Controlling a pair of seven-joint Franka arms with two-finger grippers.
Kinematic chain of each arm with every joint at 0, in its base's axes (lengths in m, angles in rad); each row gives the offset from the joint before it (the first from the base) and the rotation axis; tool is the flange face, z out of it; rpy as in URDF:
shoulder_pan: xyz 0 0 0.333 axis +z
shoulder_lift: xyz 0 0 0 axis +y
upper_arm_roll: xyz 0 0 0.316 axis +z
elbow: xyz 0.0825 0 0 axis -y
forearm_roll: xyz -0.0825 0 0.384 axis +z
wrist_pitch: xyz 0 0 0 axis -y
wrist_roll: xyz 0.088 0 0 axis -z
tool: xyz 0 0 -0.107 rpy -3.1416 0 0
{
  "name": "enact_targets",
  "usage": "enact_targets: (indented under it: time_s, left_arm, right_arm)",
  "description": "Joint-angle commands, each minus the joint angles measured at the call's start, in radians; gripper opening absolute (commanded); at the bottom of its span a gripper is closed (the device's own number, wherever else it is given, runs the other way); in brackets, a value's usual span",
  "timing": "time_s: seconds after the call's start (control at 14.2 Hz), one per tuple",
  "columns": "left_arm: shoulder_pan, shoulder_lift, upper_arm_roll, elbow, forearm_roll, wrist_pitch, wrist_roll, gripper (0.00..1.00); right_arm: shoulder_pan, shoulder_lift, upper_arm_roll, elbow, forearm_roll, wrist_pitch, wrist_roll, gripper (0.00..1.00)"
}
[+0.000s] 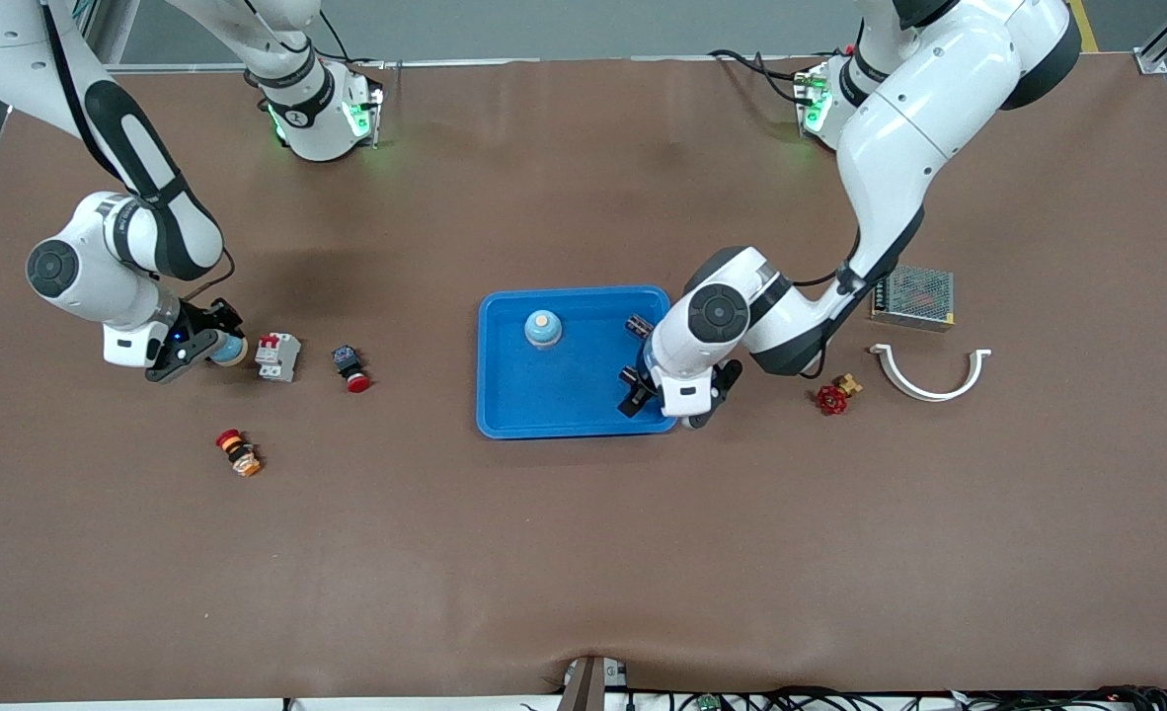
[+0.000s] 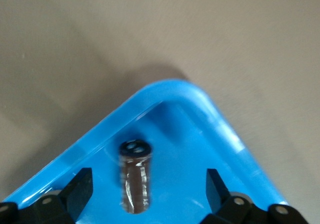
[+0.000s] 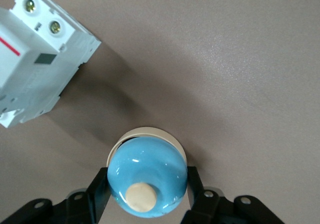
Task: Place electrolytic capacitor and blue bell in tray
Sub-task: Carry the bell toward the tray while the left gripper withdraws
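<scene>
Resting in tray (image 1: pixel 505 395): capacitor (image 2: pixel 135 176), left gripper (image 2: pixel 147 186) gaping empty over it | right gripper (image 3: pixel 147 196) closing on blue bell (image 3: pixel 147 176) beside breaker (image 3: pixel 40 63), transfer pending.

Left gripper (image 1: pixel 664 387) low over the tray's corner, jaws spread wide; right gripper (image 1: pixel 210 343) down at the surface, jaws closing.

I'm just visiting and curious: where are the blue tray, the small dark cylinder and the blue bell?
tray (image 1: pixel 554 390), front view, bare floor.
dark cylinder (image 2: pixel 135 184), left wrist view, its side.
blue bell (image 3: pixel 147 176), right wrist view, its dome.
</scene>
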State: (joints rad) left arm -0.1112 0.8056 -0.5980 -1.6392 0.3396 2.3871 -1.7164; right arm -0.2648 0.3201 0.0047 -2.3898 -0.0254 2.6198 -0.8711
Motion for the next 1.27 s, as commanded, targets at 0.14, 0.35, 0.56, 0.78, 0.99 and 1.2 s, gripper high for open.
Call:
enact_targets:
  time_s: [0.14, 0.35, 0.56, 0.78, 0.99, 1.2]
  left_arm:
    - [0.005, -0.08, 0.001, 0.093, 0.001, -0.167, 0.014, 1.0]
    - [0.054, -0.158, -0.003, 0.098, 0.002, -0.238, 0.128, 1.0]
    - [0.122, -0.256, -0.005, 0.099, -0.007, -0.362, 0.298, 1.0]
    - [0.185, -0.339, -0.008, 0.098, -0.014, -0.454, 0.461, 1.0]
    - [0.234, -0.4, -0.006, 0.099, -0.013, -0.526, 0.613, 1.0]
    - [0.287, -0.443, -0.006, 0.101, -0.013, -0.594, 0.759, 1.0]
  right_arm:
    - [-0.014, -0.007, 0.026, 0.004, 0.007, -0.003, -0.008, 0.35]
    - [-0.001, -0.039, 0.04, 0.104, 0.012, -0.18, 0.001, 0.35]
    - [0.013, -0.047, 0.069, 0.329, 0.065, -0.5, 0.027, 0.34]
    - [0.097, -0.049, 0.069, 0.51, 0.065, -0.723, 0.185, 0.33]
    - [0.221, -0.062, 0.069, 0.592, 0.067, -0.817, 0.421, 0.33]
    - [0.372, -0.07, 0.071, 0.636, 0.08, -0.842, 0.726, 0.33]
